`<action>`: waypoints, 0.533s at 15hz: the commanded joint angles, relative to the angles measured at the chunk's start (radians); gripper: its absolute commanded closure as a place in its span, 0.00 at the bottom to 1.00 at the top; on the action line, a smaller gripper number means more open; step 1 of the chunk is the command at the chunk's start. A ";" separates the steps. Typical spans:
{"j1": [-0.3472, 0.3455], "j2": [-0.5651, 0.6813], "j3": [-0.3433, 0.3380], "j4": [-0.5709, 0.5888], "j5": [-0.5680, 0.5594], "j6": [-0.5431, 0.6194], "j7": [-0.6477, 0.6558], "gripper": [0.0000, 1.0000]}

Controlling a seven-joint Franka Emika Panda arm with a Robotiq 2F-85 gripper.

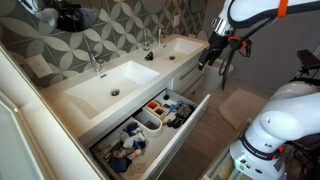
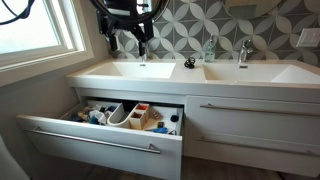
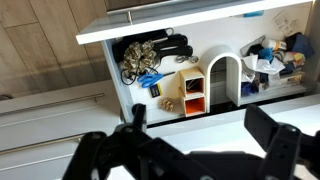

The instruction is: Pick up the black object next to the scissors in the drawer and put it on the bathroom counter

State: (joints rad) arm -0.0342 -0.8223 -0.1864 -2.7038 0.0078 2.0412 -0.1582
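Black elongated object (image 3: 168,47) — the piece to be fetched — lies in the open white drawer (image 3: 160,27). It is just beside the blue-handled scissors (image 3: 150,79), on their far side as seen from the end effector (image 3: 205,135). A bunched gold-coloured scrunchie (image 3: 133,63) sits close against both. The end effector's two dark fingers stand wide apart with nothing between them. In both exterior views it hangs well above the white double-basin bathroom tabletop (image 2: 120,82), so I judge the reach not yet begun.

From the end effector, the object is down and forward, past the tabletop's front edge. It is also off toward the finger at the left side of the wrist view. Its long axis runs roughly crosswise, about parallel to the line between the fingers. I judge that about a quarter turn of the wrist will be wanted before descending — then the fingers can close across the narrow width. Its exact shape is too blurred to tell.
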 commanded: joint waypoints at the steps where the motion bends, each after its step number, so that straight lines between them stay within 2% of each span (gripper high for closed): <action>1: -0.012 0.002 0.010 0.002 0.010 -0.003 -0.008 0.00; 8: -0.006 0.040 0.026 -0.050 0.000 0.028 -0.012 0.00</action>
State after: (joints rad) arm -0.0342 -0.8059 -0.1767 -2.7261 0.0078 2.0409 -0.1583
